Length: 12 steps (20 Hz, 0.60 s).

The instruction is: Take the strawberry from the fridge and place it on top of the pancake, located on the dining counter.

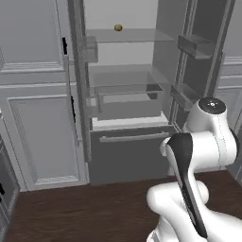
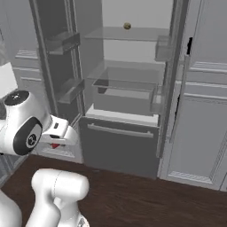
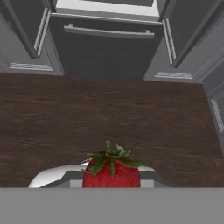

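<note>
Fingers clamp strawberry [image 3: 112, 174] (stem up) | fridge [image 1: 127, 94] doors open

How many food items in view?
2. A strawberry sits in the shut hand, low over the floor before the fridge. A tan round item rests on the fridge's top shelf. Door bins may hide more.

The fridge [image 1: 127, 156] stands open between cabinets [image 1: 42, 137], a round item [image 1: 118, 28] on its top shelf.
</note>
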### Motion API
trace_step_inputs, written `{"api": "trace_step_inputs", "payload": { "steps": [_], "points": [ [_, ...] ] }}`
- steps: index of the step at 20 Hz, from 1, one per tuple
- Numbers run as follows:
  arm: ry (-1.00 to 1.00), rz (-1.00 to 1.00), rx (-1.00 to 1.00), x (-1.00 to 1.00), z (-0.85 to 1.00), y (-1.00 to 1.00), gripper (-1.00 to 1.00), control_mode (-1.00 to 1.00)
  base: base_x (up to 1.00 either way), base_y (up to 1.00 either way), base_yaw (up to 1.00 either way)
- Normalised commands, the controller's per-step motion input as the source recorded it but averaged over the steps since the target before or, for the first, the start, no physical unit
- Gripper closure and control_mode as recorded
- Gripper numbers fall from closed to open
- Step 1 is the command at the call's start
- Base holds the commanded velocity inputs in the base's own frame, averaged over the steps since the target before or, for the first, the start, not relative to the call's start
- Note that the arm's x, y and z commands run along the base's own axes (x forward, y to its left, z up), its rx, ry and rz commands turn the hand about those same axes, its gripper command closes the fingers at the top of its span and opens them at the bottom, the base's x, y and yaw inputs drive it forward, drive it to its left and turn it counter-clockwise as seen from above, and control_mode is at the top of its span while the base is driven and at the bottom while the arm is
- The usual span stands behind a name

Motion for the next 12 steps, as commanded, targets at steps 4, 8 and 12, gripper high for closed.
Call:
{"api": "trace_step_inputs", "payload": {
  "steps": [4,8,12],
  "points": [
    [0.0,0.0,0.0,0.0,0.0,0.0,1.0,1.0,-1.0,0.18,0.58],
    [0.0,0.0,0.0,0.0,0.0,0.0,1.0,1.0,-0.73,0.17,0.83],
    [0.0,0.0,0.0,0.0,0.0,0.0,1.0,1.0,-0.45,0.08,0.96]
  ]
}}
